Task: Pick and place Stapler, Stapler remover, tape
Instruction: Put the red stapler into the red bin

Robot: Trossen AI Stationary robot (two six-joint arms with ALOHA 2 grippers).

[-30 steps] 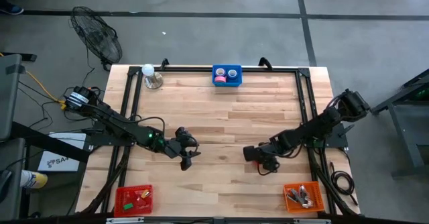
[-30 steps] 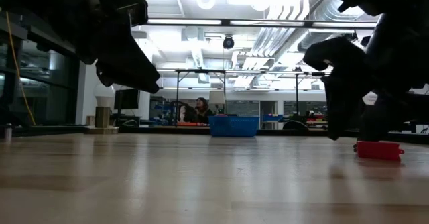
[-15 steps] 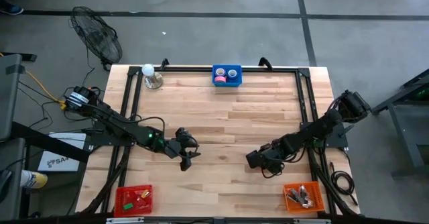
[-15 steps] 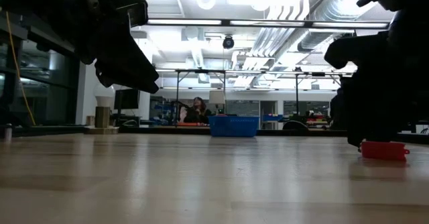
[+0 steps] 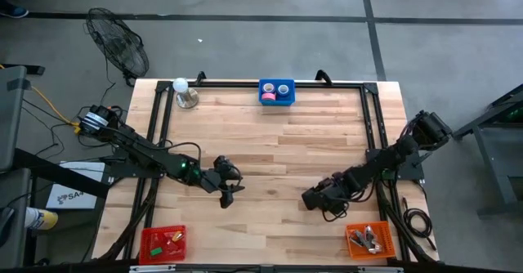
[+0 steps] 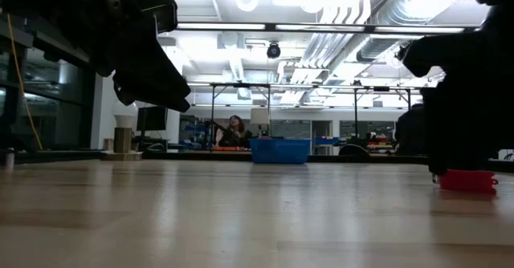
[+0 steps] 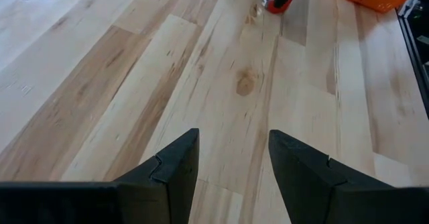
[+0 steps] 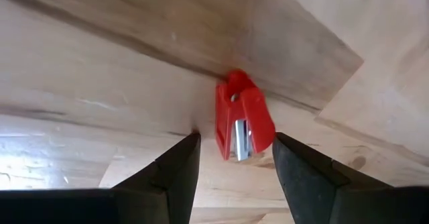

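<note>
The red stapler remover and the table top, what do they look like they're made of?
Stapler remover: apparently red moulded plastic, evenly coloured and smooth, with a silvery, seemingly metal insert showing in the right wrist view. Table top: pale wood planks, with visible grain, a knot and board seams, somewhat glossy-looking.

Both arms reach inward over the surface (image 5: 270, 142); blue bin (image 5: 276, 92) at far edge, orange bin (image 5: 370, 240) near right.

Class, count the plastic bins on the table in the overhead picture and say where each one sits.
3: a blue bin at the far edge's middle, a red bin at the near left corner, an orange bin at the near right corner.
</note>
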